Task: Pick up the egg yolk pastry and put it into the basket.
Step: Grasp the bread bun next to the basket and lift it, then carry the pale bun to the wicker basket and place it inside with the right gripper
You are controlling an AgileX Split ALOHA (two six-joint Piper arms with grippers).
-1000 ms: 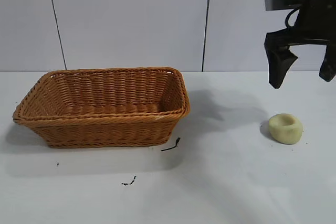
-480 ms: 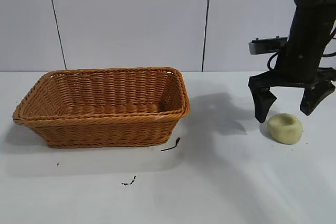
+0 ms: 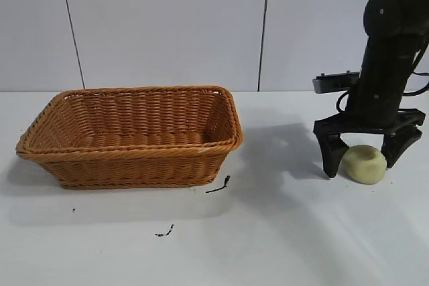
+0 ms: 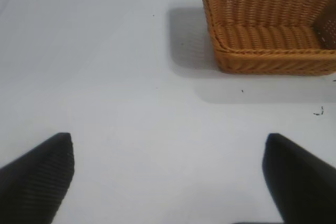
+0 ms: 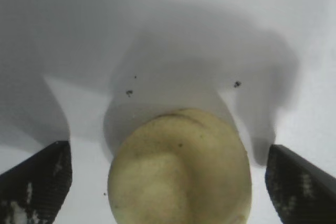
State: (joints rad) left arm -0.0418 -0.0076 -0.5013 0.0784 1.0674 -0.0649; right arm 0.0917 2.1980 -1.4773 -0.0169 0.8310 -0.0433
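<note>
The pale yellow egg yolk pastry lies on the white table at the right, dimple up. My right gripper is down around it, open, one finger on each side and clear gaps between fingers and pastry. In the right wrist view the pastry fills the space between the two dark fingertips. The orange-brown wicker basket stands at the left with nothing in it. My left gripper hangs open over bare table, away from the basket.
Small dark scraps lie on the table in front of the basket's right corner. A white panelled wall stands behind the table.
My right arm has come down from above the table until its open fingers straddle the pastry. The pastry and the basket have not moved.
</note>
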